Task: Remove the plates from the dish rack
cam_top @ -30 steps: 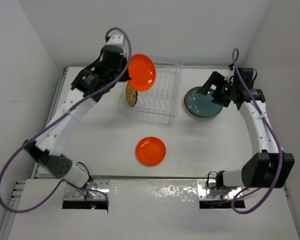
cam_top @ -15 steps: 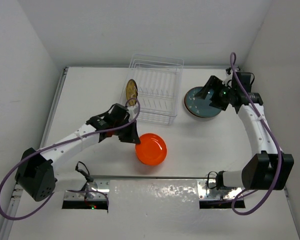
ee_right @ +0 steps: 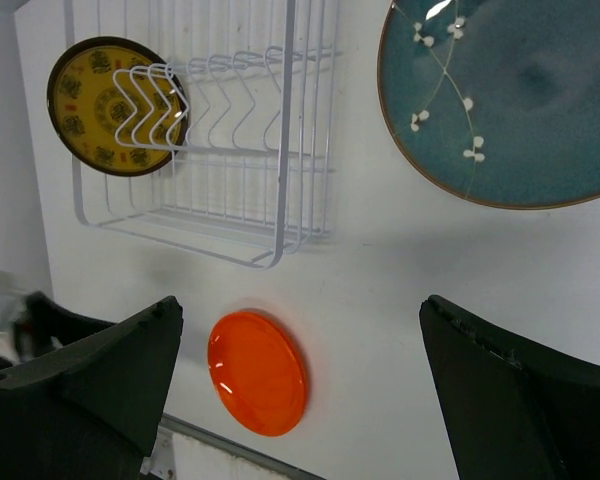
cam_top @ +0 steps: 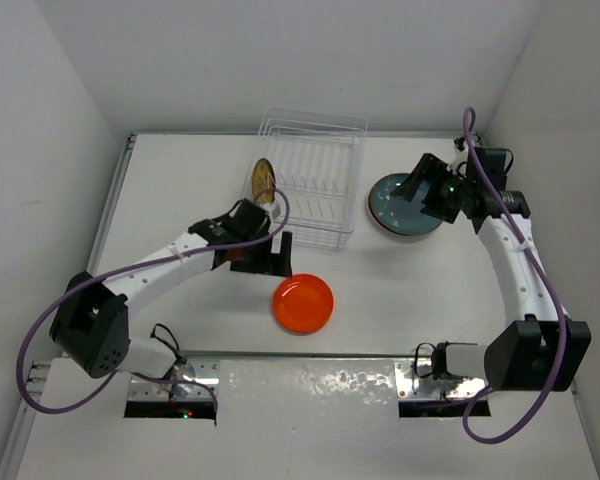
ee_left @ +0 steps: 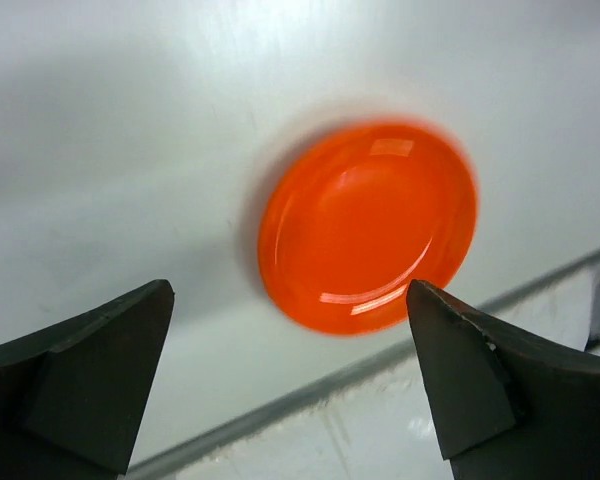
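Note:
The dish rack [cam_top: 315,185] [ee_right: 280,130] stands at the back middle of the table. A yellow-brown patterned plate [cam_top: 263,180] [ee_right: 105,105] stands upright in its left end. An orange plate [cam_top: 302,303] [ee_left: 368,225] [ee_right: 258,372] lies flat on the table in front of the rack. A dark teal plate [cam_top: 400,208] [ee_right: 510,100] lies flat to the right of the rack. My left gripper [cam_top: 273,255] [ee_left: 288,290] hangs open just left of and above the orange plate, holding nothing. My right gripper [cam_top: 428,190] [ee_right: 300,300] is open over the teal plate, holding nothing.
White walls close in the table on the left, back and right. A metal strip [cam_top: 310,385] [ee_left: 310,400] runs along the near edge just in front of the orange plate. The left arm [cam_top: 160,270] stretches across the left half of the table.
My left gripper carried an orange plate from the rack down onto the orange plate on the table and opened. The right arm barely moved.

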{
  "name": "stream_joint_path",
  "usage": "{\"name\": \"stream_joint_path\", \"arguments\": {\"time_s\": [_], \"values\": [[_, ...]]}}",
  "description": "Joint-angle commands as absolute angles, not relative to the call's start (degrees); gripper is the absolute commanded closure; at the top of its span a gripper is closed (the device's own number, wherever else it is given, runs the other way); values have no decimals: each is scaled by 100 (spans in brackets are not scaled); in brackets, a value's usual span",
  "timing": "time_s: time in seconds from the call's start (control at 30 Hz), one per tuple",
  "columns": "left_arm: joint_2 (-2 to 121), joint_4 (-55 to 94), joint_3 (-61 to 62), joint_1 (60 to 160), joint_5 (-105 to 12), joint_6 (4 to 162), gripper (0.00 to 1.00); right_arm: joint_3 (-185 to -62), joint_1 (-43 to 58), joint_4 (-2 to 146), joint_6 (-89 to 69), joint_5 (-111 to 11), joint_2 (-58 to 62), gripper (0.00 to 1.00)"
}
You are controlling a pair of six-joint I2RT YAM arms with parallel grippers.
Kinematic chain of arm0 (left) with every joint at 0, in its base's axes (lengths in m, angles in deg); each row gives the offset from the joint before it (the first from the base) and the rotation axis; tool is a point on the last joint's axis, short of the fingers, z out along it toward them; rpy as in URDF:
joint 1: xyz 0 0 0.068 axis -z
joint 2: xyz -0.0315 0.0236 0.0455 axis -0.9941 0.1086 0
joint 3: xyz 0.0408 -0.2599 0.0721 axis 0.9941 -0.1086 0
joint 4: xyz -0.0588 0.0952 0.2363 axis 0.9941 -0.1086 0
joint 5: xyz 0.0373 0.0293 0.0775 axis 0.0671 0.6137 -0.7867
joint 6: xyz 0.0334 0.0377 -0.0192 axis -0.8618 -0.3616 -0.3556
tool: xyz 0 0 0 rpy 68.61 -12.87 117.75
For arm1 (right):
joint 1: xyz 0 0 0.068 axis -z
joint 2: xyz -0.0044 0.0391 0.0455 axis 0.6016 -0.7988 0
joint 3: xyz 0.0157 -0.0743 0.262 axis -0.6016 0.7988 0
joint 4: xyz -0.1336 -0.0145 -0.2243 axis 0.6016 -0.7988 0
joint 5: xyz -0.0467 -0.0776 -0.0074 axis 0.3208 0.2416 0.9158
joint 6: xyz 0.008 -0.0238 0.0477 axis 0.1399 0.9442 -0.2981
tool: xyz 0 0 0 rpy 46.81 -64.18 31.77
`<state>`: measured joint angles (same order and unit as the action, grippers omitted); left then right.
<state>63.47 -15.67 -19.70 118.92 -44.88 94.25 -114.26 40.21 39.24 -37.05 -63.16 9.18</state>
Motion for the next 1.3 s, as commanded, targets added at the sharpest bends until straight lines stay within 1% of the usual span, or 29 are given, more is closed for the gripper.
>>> {"name": "stream_joint_path", "arguments": {"time_s": [0.0,0.03,0.07,0.13,0.2,0.23,0.27,0.3,0.33,0.37,0.4,0.43,0.5,0.6,0.7,0.73,0.77,0.8,0.87,0.9,0.97,1.0,1.03,1.1,1.27], "values": [[6194,-2049,-790,11901,-5726,9221,0,-11550,3988,3910,-3540,-6273,1058,1],[6203,-2199,-239,11901,-6042,9212,0,-11550,3988,3901,-3540,-6264,1058,1],[6273,-2453,62,11875,-6898,9290,0,-11516,3988,3910,-3540,-6264,1041,1],[6561,-2560,746,11761,-8034,9422,0,-11454,3988,3997,-3566,-6291,1023,1],[6956,-2517,1214,11331,-8268,9406,0,-11384,3988,4041,-3583,-6282,970,1],[7202,-2499,1747,11234,-8435,9301,0,-11366,3980,4059,-3566,-6282,944,1],[7797,-2499,2074,11067,-8497,9056,0,-11331,3979,4059,-3566,-6256,900,1],[8116,-2421,2356,11022,-8541,8914,2,-11313,3979,4068,-3531,-6256,891,1],[8676,-2385,2890,10935,-8585,8782,8,-11304,3979,4068,-3513,-6247,865,1],[8925,-2307,3147,10890,-8577,8590,12,-11287,3979,4059,-3478,-6247,856,1],[9197,-2341,3385,10838,-8577,8527,15,-11278,3979,4042,-3461,-6247,847,1],[9670,-2428,3944,10750,-8516,8465,17,-11261,3971,4041,-3443,-6247,856,1],[10025,-2534,4457,10688,-8463,8377,19,-11243,3971,4007,-3390,-6247,865,1],[10359,-2271,4521,10583,-8252,8043,27,-11208,3971,3954,-3364,-6255,908,1],[10641,-2315,4644,10390,-8094,7964,40,-11120,3962,3988,-3416,-6308,996,1],[10737,-2323,4653,10311,-7963,7964,48,-11085,3962,4050,-3434,-6334,1057,1],[10738,-2332,4627,10284,-7892,7972,52,-11076,3962,4042,-3408,-6343,1067,1],[10695,-2306,4522,10275,-7848,7981,63,-11085,3962,3989,-3390,-6335,1067,1],[10624,-2236,4416,10275,-7655,7964,71,-11172,3962,3910,-3329,-6308,1040,1],[10511,-2218,4302,10283,-7611,7964,81,-11199,3962,3866,-3311,-6300,1032,1],[10405,-2200,4231,10292,-7601,7946,87,-11277,3962,3857,-3302,-6256,1005,1],[10291,-2227,4231,10327,-7593,7929,94,-11304,3962,3848,-3311,-6247,988,1],[10229,-2270,4231,10345,-7636,7928,98,-11348,3962,3848,-3329,-6247,962,1],[10001,-2297,4240,10398,-7776,7894,100,-11383,3962,3857,-3364,-6220,944,1],[9561,-2534,4529,10521,-8268,7884,100,-11375,3962,3883,-3425,-6150,900,1]]}}
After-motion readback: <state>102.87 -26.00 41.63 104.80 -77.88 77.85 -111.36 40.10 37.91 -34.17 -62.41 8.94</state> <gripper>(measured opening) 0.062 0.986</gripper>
